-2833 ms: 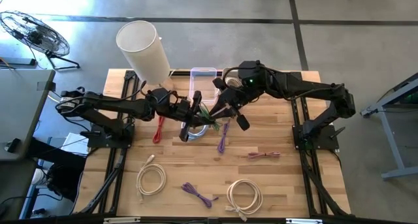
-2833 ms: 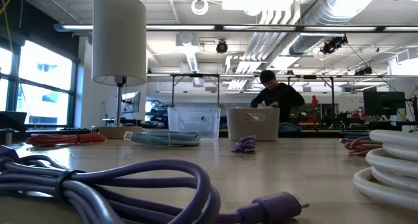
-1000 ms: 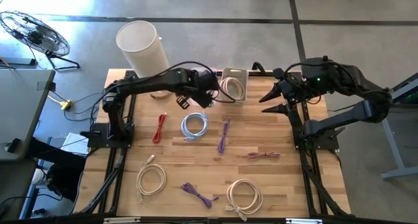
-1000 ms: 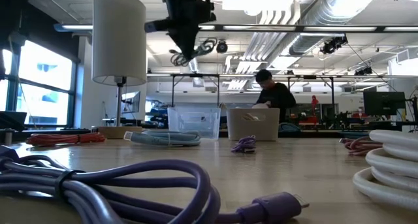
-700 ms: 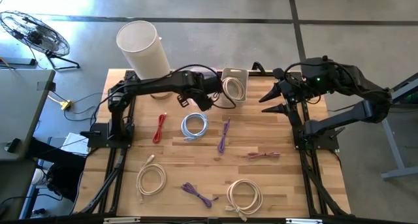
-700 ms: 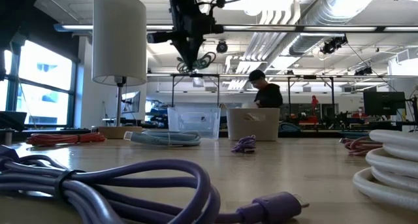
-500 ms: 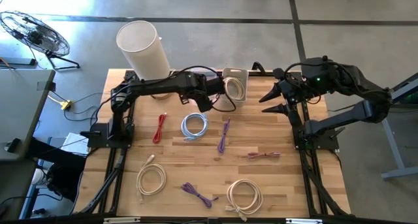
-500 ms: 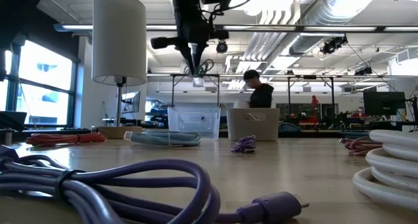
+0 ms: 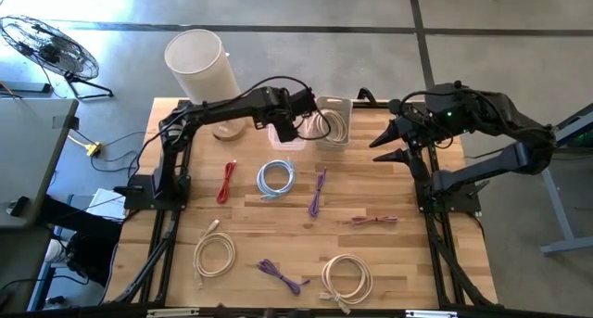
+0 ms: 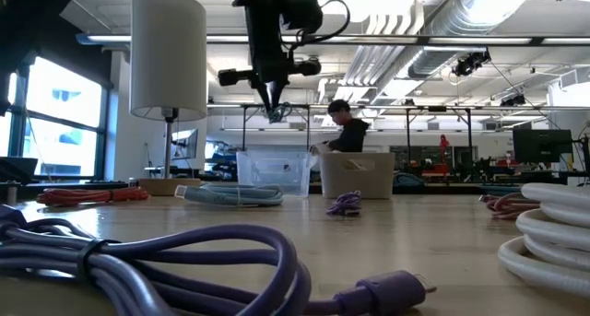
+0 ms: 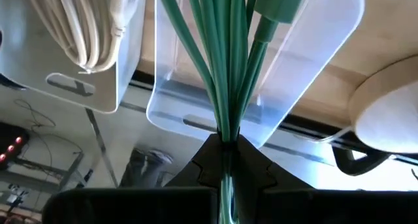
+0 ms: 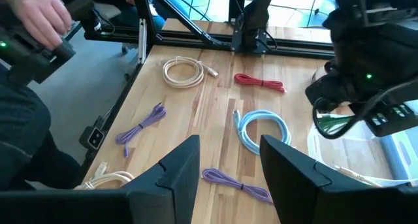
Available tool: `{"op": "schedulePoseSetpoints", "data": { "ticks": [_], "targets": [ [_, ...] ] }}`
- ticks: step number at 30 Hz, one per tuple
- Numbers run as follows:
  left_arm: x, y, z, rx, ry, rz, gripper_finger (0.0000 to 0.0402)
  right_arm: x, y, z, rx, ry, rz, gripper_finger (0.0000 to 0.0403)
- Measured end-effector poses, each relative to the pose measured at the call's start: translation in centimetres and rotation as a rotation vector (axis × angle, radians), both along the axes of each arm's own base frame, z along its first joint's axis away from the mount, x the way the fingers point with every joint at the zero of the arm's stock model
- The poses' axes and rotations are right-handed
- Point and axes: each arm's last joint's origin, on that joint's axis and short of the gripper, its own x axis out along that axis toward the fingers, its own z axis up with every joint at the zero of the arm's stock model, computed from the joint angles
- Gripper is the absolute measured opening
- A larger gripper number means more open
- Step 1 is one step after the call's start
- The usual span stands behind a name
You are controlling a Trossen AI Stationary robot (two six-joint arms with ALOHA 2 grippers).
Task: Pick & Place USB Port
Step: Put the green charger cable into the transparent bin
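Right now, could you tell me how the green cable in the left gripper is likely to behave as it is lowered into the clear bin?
Probably floppy: the green cable hangs from the left gripper in loose, bunched strands. It looks light, held by one pinch. Its loops may catch the clear bin rim instead of dropping straight in.

I count on the table [image 9: 389,262]: two purple cables [image 9: 317,190], two red [image 9: 226,181], one light blue [image 9: 276,178], two cream coils [image 9: 214,253], plus one cream in the grey bin [image 9: 339,105]. One green cable [image 11: 225,61] is aloft. Two bins, grey and clear bin [image 11: 287,87]. One lamp [image 9: 202,69].
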Motion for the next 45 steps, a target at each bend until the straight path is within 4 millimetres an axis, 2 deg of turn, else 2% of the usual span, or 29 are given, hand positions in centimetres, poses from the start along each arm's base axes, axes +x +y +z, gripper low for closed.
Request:
{"op": "schedulePoseSetpoints", "data": {
  "ticks": [9,21,29,41,45],
  "targets": [
    [0.4,0.9,-0.8,-0.025,-0.008,-0.028,0.0008,0.0,0.0,0.0,-0.001,0.000,0.000,0.0153],
    [1.4,3.0,-3.9,0.005,0.070,-0.019,0.0008,0.0,0.0,0.0,0.016,0.008,-0.011,0.0153],
    [1.6,3.3,-3.7,0.021,0.051,-0.031,0.0008,0.1,0.0,-0.1,0.016,0.009,-0.012,0.0153],
    [1.6,3.3,-3.7,0.019,0.047,-0.028,0.0026,1.4,-0.1,-0.7,0.026,0.057,-0.014,0.0153],
    [1.5,3.2,-3.7,0.004,-0.002,0.050,0.0027,1.4,-0.1,-0.8,0.027,0.061,-0.014,0.0153]
  ]
}}
